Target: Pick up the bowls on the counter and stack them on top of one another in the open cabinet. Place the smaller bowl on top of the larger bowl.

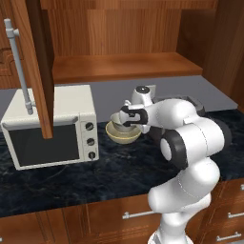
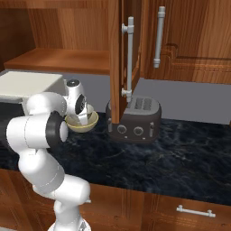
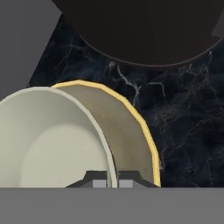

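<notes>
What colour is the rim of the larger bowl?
Yellow, on the larger bowl; clearest in the hand view.

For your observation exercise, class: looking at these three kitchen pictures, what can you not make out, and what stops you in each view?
- Left base view: the smaller bowl is largely hidden by the end effector and wrist.
- Right base view: the arm covers part of the larger bowl; whether the small bowl touches it cannot be told.
- Hand view: the smaller bowl's left side is cut off by the edge, and it hides much of the larger bowl's inside.
- Left base view: the microwave is partly hidden by the cabinet door.
</notes>
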Robot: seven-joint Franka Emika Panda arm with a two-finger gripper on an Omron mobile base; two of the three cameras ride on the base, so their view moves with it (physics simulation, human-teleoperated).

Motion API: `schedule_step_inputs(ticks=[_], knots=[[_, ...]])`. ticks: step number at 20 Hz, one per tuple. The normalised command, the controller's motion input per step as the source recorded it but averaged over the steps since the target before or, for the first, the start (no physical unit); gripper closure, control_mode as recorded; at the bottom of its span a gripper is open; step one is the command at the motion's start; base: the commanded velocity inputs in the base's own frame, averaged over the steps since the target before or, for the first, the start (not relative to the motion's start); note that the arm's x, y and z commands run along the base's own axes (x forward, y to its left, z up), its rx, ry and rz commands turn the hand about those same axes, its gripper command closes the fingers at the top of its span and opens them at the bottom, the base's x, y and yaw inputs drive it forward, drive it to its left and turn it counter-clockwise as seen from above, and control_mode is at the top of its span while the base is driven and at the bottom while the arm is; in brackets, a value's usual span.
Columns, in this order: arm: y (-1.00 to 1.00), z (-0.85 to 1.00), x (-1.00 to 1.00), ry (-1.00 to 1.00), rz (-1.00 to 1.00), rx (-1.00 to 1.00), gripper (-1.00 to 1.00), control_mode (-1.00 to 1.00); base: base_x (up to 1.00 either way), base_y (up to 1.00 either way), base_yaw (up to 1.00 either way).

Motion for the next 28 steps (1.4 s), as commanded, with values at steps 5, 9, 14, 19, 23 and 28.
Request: schedule_step_inputs(ticks=[5,9,14,19,23,28], knots=[[0.04,-0.18,0.09,0.00,0.00,-0.02,1.00,-1.00,0.00,0.00,0.00],[0.00,-0.06,0.04,0.00,0.00,-0.01,1.00,-1.00,0.00,0.00,0.00],[0.00,-0.04,0.05,0.00,0.00,0.00,1.00,-1.00,0.00,0.00,0.00],[0.00,-0.06,0.11,0.00,0.00,0.00,1.00,-1.00,0.00,0.00,0.00],[0.00,-0.02,0.03,0.00,0.00,0.00,-1.00,-1.00,0.00,0.00,0.00],[0.00,0.03,0.03,0.00,0.00,0.00,-1.00,-1.00,0.00,0.00,0.00]])
